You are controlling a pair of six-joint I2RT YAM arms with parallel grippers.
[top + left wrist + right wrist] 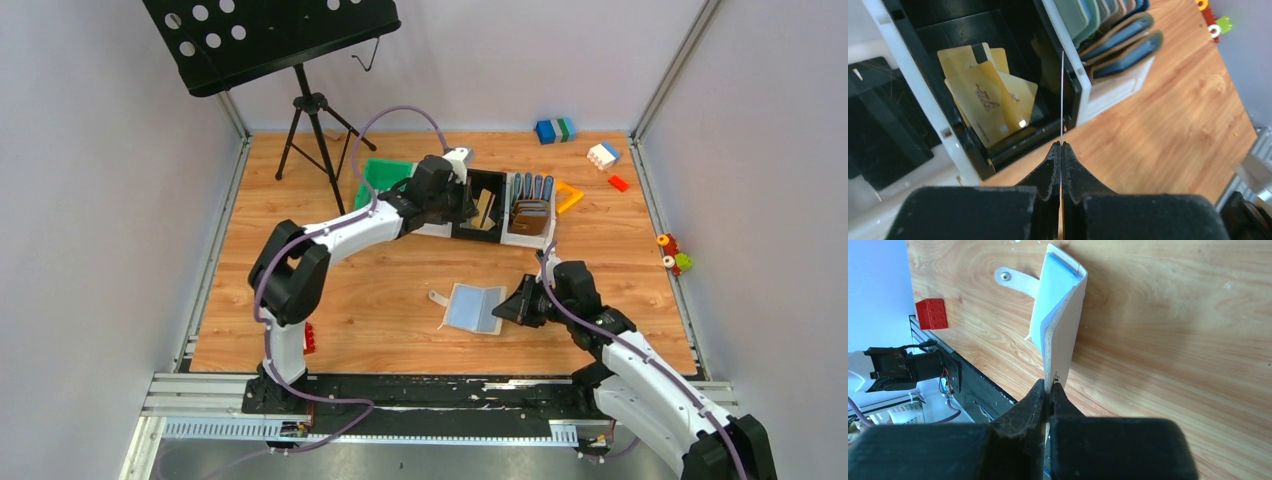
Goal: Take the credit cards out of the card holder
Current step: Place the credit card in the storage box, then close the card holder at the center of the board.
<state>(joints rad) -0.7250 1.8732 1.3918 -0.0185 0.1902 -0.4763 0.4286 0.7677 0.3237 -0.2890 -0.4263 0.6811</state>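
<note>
The card holder [474,308] lies open on the wooden table, light blue-grey inside up, with its strap tab [1015,279] pointing away. My right gripper [1050,385] is shut on its near edge, and that side [1058,315] is lifted off the wood. My left gripper [1061,145] is shut on a thin credit card [1062,95], seen edge-on, held over the black bin [1075,90]. Several gold credit cards [988,100] lean inside that bin. In the top view the left gripper [470,205] hovers at the bin.
Brown wallets [1123,50] stand in a white rack right of the bin. Dark cards [878,125] lie in a tray to the bin's left. A music stand [310,110] and a green bin [385,175] are at the back left. Toy bricks [603,154] are scattered at the back right, and a red brick [931,314] lies near the front rail.
</note>
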